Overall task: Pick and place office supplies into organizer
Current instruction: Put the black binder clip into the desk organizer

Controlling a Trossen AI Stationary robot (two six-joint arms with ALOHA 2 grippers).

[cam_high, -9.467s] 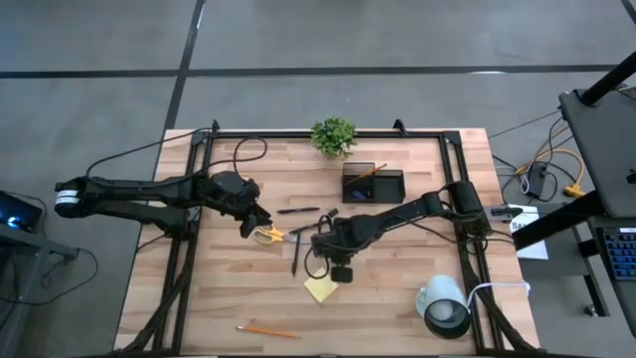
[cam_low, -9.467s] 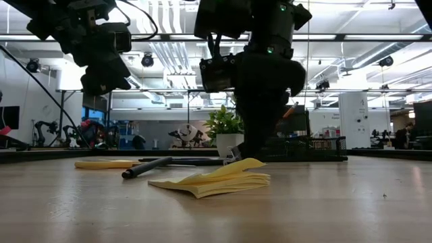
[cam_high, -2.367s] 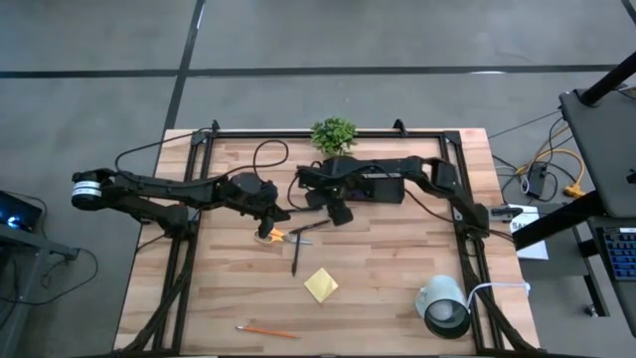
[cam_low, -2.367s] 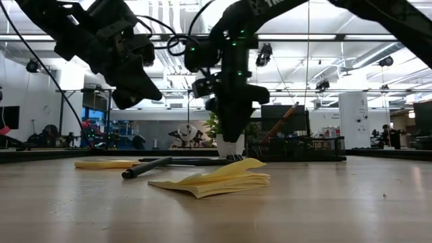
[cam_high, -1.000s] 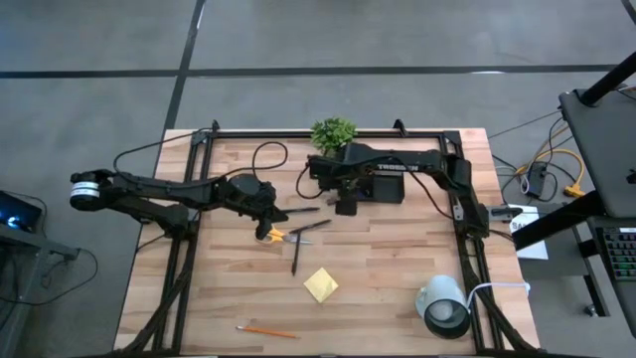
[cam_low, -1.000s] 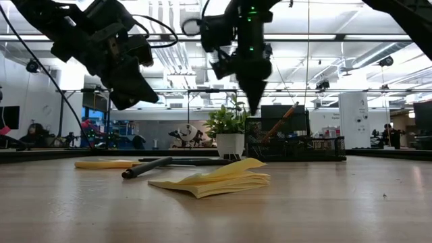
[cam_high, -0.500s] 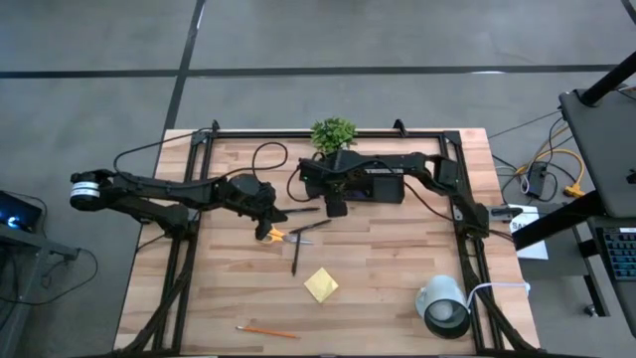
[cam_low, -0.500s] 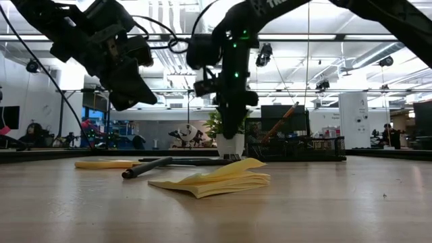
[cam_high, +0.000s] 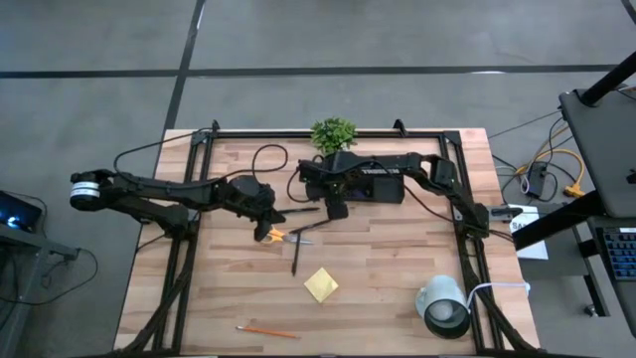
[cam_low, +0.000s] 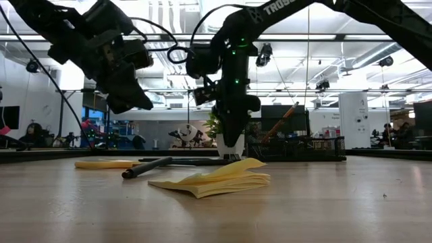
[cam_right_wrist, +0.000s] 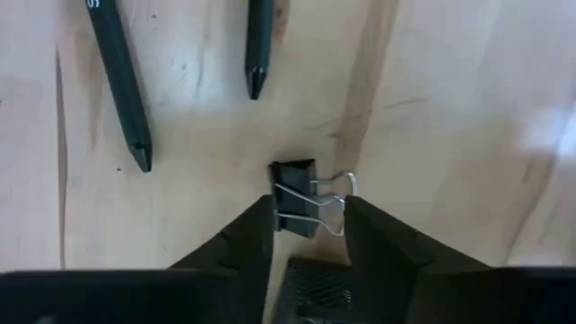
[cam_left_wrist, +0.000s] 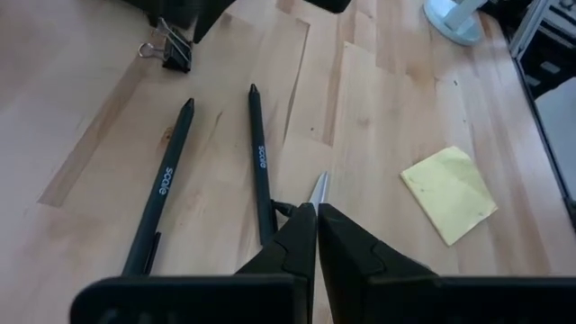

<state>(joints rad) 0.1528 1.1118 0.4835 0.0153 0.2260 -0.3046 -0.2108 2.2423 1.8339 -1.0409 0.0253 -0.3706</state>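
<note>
From above, the right gripper (cam_high: 336,210) hangs just beside the organizer (cam_high: 374,183), over something too small to make out there. The right wrist view shows it: a black binder clip (cam_right_wrist: 300,210) lying on the table (cam_right_wrist: 432,126) between the spread fingers, near two pens (cam_right_wrist: 117,76). The left gripper (cam_left_wrist: 316,216), fingers pressed together, hovers over the scissors (cam_high: 276,235), with the sticky-note pad (cam_left_wrist: 449,194) near.

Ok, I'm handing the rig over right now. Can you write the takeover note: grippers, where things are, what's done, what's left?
Right gripper: open, straddling the binder clip on the table, not yet gripping.
Left gripper: shut, empty, above the scissors.
Organizer: one pencil already inside.
Left on the table: binder clip, scissors, two pens, sticky-note pad, pencil at the near edge.
</note>
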